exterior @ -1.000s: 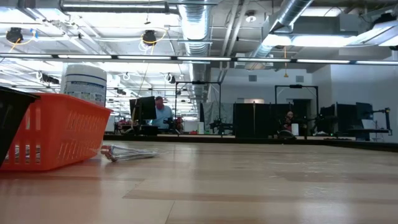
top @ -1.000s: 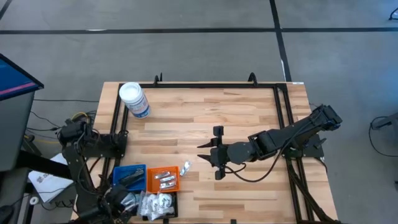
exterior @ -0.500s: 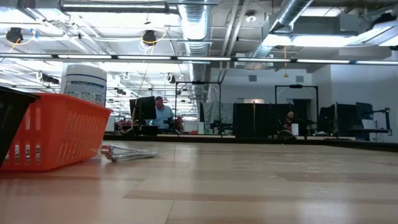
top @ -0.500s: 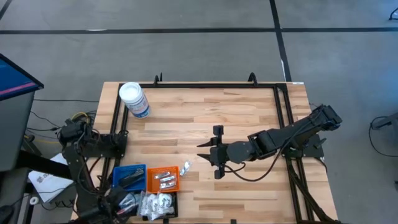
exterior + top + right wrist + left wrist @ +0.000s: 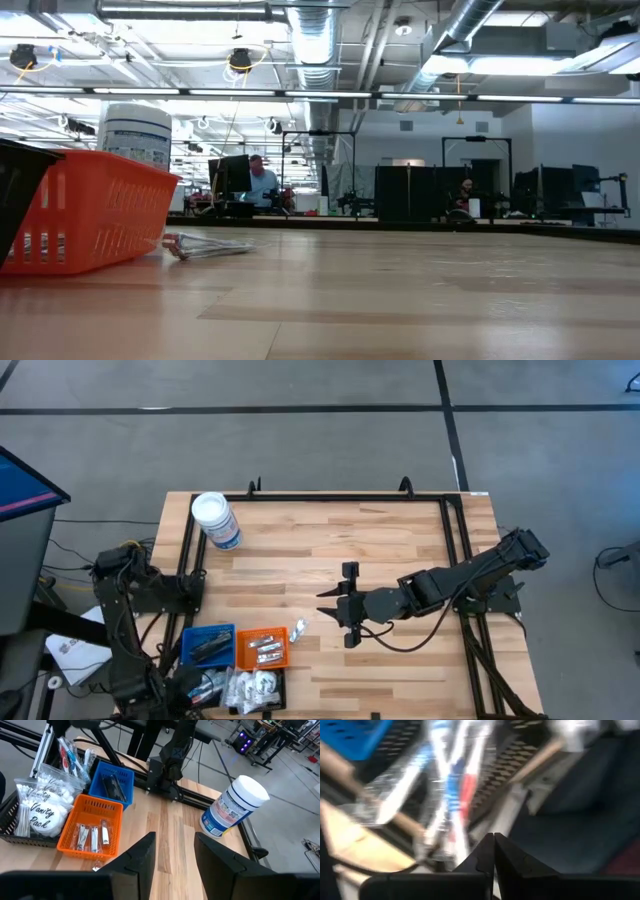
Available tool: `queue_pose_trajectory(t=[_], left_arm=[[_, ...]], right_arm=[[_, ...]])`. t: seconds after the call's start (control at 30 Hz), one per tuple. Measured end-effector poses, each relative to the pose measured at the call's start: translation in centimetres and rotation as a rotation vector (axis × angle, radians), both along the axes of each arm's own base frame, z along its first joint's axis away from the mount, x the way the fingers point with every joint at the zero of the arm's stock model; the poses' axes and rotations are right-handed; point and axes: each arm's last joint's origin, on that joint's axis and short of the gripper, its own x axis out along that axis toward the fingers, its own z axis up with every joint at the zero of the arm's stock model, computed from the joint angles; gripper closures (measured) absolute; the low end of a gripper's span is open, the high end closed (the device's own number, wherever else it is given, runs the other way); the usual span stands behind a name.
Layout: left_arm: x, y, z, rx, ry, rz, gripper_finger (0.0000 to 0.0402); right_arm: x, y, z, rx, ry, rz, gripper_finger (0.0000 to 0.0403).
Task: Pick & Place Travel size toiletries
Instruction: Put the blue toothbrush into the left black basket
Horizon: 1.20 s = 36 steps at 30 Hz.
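At the table's near left corner my left gripper (image 5: 197, 685) (image 5: 493, 837) is shut at a clear packet (image 5: 451, 785) (image 5: 70, 752) holding blue, red and white sticks. The packet stands over the black tray (image 5: 9, 815), which holds white packets (image 5: 37, 810). Beside that tray are an orange tray (image 5: 262, 648) with several small silvery items (image 5: 92, 837) and a blue tray (image 5: 208, 645). One loose clear packet (image 5: 298, 628) (image 5: 205, 245) lies flat on the wood. My right gripper (image 5: 335, 610) (image 5: 174, 836) hovers open over mid-table, holding nothing. My left gripper pinches the clear packet by one end (image 5: 462, 851) between its two shut fingers, coming steeply from above. The packet stretches away lengthwise beyond the fingertips. I cannot tell whether its other end still rests in the black tray.
A large white-lidded jar (image 5: 216, 520) (image 5: 232, 807) stands at the far left of the table. A black frame rail (image 5: 330, 496) runs along the table's edges. Bare wood lies between the trays and my right gripper.
My left arm has risen a little over the near left corner, its elbow swinging toward the table's left edge. My right arm has kept still.
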Motion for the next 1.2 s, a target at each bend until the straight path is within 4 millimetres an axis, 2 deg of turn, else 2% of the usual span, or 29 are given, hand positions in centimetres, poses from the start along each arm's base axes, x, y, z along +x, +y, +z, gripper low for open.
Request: queue_pose_trajectory(t=[0.13,0.5,0.73,0.93,1.03,1.2], left_arm=[[-0.4,-0.2,0.5,-0.039,-0.012,0.011,0.0401],[-0.9,-0.5,-0.5,-0.069,0.021,0.027,0.0401],[-1.1,0.0,-2.4,-0.086,0.152,0.005,0.0401],[0.2,0.4,-3.4,-0.108,0.206,-0.096,0.0401],[1.1,1.4,-4.2,-0.035,0.193,-0.186,0.0401],[2.3,2.9,-4.1,0.030,0.160,-0.382,0.0401]], right_arm=[[0.0,0.0,0.0,-0.001,0.003,0.000,0.0274],[-0.1,-0.1,-0.2,-0.001,0.023,-0.004,0.0274],[-0.1,-0.1,-0.3,0.003,0.029,-0.007,0.0274],[-0.1,-0.2,-0.3,0.006,0.034,-0.013,0.0275],[-0.1,-0.3,-0.3,0.008,0.034,-0.017,0.0274],[0.1,-0.7,-0.3,0.016,0.033,-0.031,0.0274]])
